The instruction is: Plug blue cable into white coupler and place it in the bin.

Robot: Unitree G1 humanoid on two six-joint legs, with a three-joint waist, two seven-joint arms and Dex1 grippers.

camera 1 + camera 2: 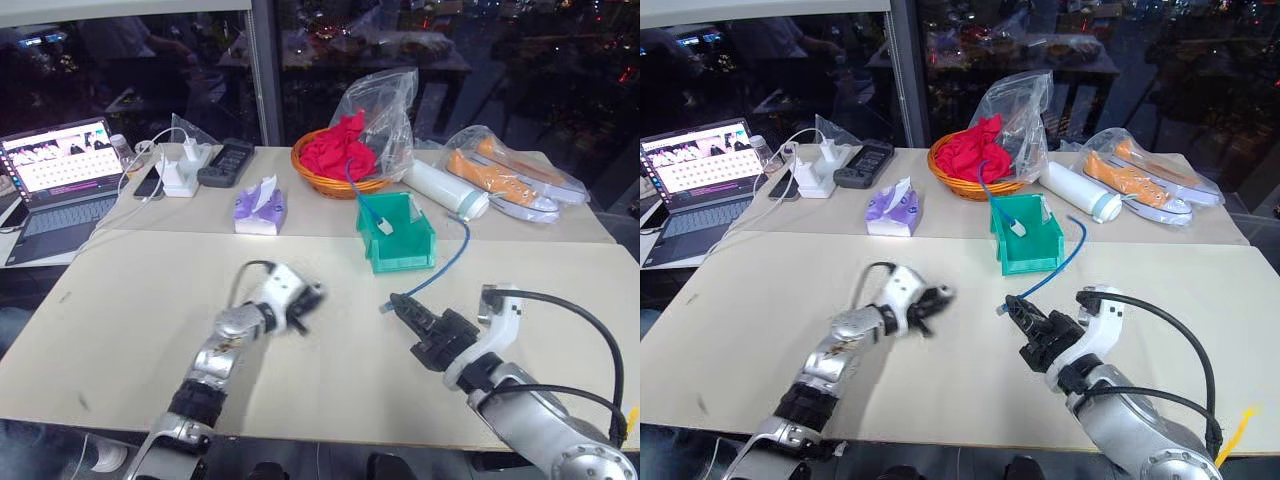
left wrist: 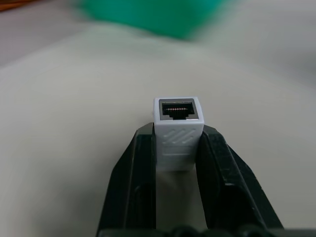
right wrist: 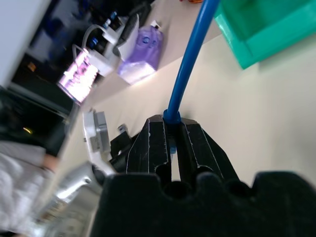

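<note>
The pale table (image 1: 120, 300) carries everything, with clutter along its far edge: an open laptop (image 1: 55, 185) at the robot's far left, a white power adapter with cords (image 1: 180, 170), a purple tissue pack (image 1: 260, 212), a wicker basket of red cloth (image 1: 338, 160), a white cylinder (image 1: 445, 190) and bagged orange shoes (image 1: 505, 180). The laptop screen shows rows of small content too fine to read, and no label or brand is legible anywhere.

The bin (image 1: 398, 235) sits upright near the table's middle, just in front of the basket, its open top up and its sloped front towards the robot.

The blue cable (image 1: 450, 258) has one end lying inside the bin, its clear plug (image 1: 386, 227) resting there. From there the cable goes up over the bin's back rim, loops past the bin's right side, then runs down and towards the robot. Its near end is pinched between the closed fingers of the right gripper (image 1: 400, 305), the cable leaving the fingertips roughly across the gripper's own line.

The left gripper (image 2: 178, 143) is narrowed onto the white coupler (image 2: 178, 121), clamping its two sides. The coupler's long axis stands across the fingers, and its dark socket faces up, towards the wrist camera. A faint moulded diagonal pattern marks its side. The coupler and the cable's near end are apart, with bare table between the two grippers.
</note>
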